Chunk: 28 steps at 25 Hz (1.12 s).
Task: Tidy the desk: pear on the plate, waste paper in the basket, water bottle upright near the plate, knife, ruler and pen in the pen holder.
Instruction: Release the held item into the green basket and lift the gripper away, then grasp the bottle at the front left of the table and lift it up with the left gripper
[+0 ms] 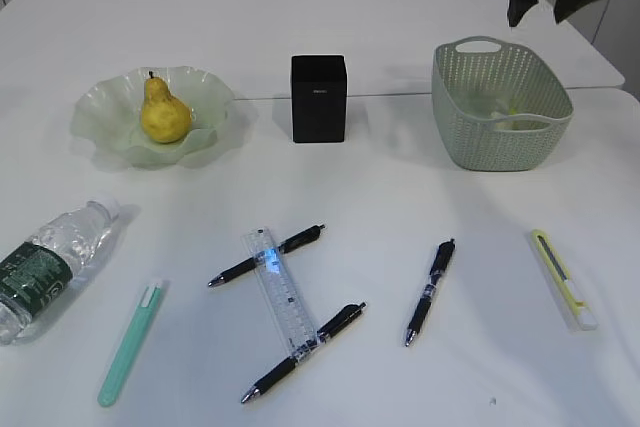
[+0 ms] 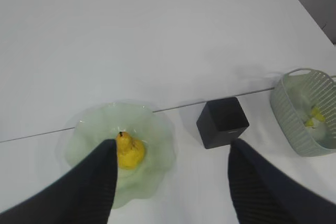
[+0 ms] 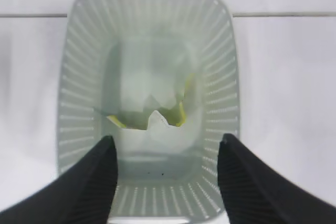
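White worktop (image 1: pixel 400 17) runs across all three views. Only the exterior view takes in the near half: the water bottle (image 1: pixel 45 267) on its side at the left, its dark green label too small to read, the clear ruler (image 1: pixel 281 295) lying over two black pens (image 1: pixel 268 255), a third pen, a mint stick and a yellow-edged knife (image 1: pixel 563 278). The pear (image 1: pixel 164 110) sits in the plate (image 1: pixel 105 112); the black pen holder (image 1: pixel 319 98) bears an unreadable pale mark. Looking straight down, the right wrist view shows waste paper (image 3: pixel 157 116) on the basket (image 3: pixel 79 103) floor, right tool (image 3: pixel 167 153) fingers apart. Above the plate, the left tool (image 2: pixel 170 153) is likewise apart, empty.
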Motion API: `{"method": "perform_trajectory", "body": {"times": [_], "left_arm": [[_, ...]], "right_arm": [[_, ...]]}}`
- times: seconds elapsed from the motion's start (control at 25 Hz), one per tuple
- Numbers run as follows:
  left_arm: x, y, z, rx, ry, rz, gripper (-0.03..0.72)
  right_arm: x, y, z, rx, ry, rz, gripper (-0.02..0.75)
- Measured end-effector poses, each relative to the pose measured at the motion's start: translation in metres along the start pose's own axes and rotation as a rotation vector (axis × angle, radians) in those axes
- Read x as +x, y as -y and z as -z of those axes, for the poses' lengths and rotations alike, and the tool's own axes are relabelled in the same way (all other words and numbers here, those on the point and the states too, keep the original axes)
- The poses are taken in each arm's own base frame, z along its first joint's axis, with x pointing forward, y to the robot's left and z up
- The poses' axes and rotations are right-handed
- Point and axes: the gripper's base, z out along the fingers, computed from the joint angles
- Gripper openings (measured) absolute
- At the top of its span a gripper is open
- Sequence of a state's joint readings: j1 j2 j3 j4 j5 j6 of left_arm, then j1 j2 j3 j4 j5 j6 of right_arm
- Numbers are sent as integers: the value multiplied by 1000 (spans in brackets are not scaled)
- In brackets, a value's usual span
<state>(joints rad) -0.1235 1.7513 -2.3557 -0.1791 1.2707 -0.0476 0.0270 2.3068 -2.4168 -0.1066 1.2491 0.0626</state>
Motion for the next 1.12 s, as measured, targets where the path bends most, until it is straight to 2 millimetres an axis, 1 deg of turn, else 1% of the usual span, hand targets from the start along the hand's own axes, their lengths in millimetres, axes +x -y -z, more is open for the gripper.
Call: {"method": "perform_trajectory", "body": {"times": [0.12, 0.2, 0.32, 0.4, 0.44, 0.52, 0.56, 0.6, 0.68, 0.72, 0.76, 0.84, 0.92, 0.96, 1.0, 1.08, 1.12], "left_arm": [[0, 0, 1, 2, 2, 0, 466], [-1, 1, 6, 3, 12, -1, 466], [-2, 4, 22, 6, 41, -7, 466], [-3, 6, 35, 7, 66, -11, 466], [-3, 8, 42, 8, 80, -14, 466], [-4, 10, 56, 11, 106, -18, 466], [-4, 11, 64, 11, 121, -21, 466], [-4, 13, 72, 13, 137, -24, 466], [-2, 15, 87, 15, 158, -28, 466], [0, 16, 95, 16, 166, -29, 466], [4, 17, 101, 15, 165, -29, 466], [14, 17, 109, 13, 144, -25, 466], [29, 16, 114, -2, 104, -21, 466], [37, 14, 113, -13, 75, -18, 466], [45, 13, 117, -23, 62, -19, 466], [64, 11, 120, -36, 17, -14, 466], [72, 11, 126, -38, 8, -13, 466]], "right_arm": [[-3, 0, 39, -45, 54, -12, 480], [-3, 0, 62, -76, 86, -21, 480], [0, 2, 100, -98, 140, 4, 480], [7, 4, 129, -102, 169, 30, 480], [12, 5, 140, -102, 175, 35, 480], [24, 8, 167, -102, 195, 34, 480], [31, 9, 175, -102, 189, 34, 480], [39, 11, 187, -102, 196, 34, 480], [59, 14, 205, -96, 186, 34, 480], [70, 15, 209, -89, 171, 36, 480], [81, 17, 220, -80, 174, 34, 480], [105, 22, 230, -48, 153, 34, 480], [132, 27, 246, -23, 156, 33, 480], [147, 28, 252, -16, 154, 31, 480], [161, 30, 254, -9, 143, 31, 480], [193, 32, 266, -8, 150, 27, 480], [207, 32, 266, -8, 139, 25, 480]]}}
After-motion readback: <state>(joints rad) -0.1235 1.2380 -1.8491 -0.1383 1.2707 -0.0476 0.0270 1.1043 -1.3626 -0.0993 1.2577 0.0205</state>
